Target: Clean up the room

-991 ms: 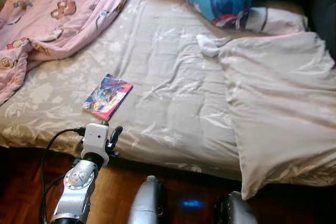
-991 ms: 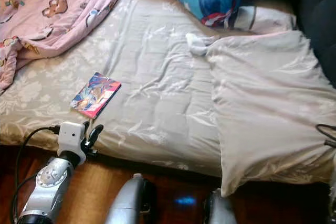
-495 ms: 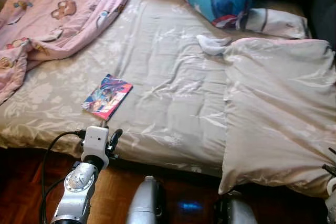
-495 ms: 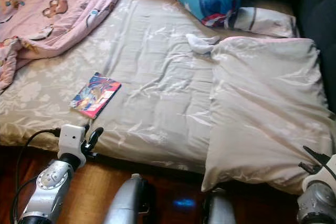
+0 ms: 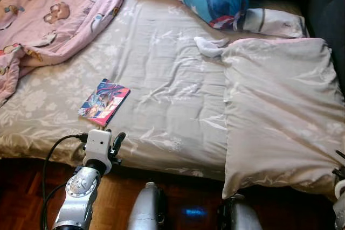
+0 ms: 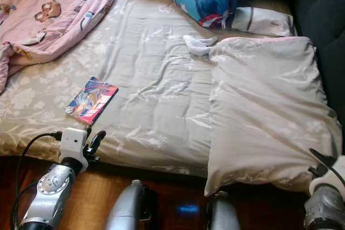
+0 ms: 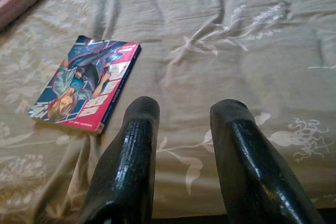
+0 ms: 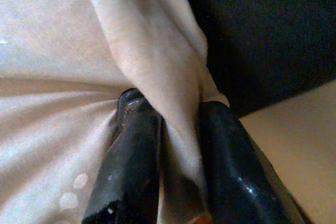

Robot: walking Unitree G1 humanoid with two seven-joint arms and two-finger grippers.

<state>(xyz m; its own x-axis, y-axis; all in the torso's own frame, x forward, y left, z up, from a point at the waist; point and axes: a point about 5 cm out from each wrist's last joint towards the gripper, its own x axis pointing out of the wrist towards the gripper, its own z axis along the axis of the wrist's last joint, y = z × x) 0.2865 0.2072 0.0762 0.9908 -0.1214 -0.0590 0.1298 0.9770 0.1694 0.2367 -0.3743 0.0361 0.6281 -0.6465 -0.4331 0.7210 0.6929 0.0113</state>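
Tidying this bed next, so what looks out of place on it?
A comic book lies loose near the bed's front edge, a white sock sits mid-mattress, and the pink blanket is bunched at the left. The right gripper pinches the beige cloth's corner.

Soft, even daylight lies across the bed (image 5: 161,79), and the sheet's creases catch a pale sheen with no hard shadows. Under the bed edge the wooden floor (image 5: 21,208) sits dim and reddish, with one small blue glint on it. Head views are a touch soft, colours slightly washed. At the left wrist the black fingers (image 7: 131,166) gleam with highlights; at the right wrist the cloth (image 8: 157,51) is close, blurred, backed by deep shadow.
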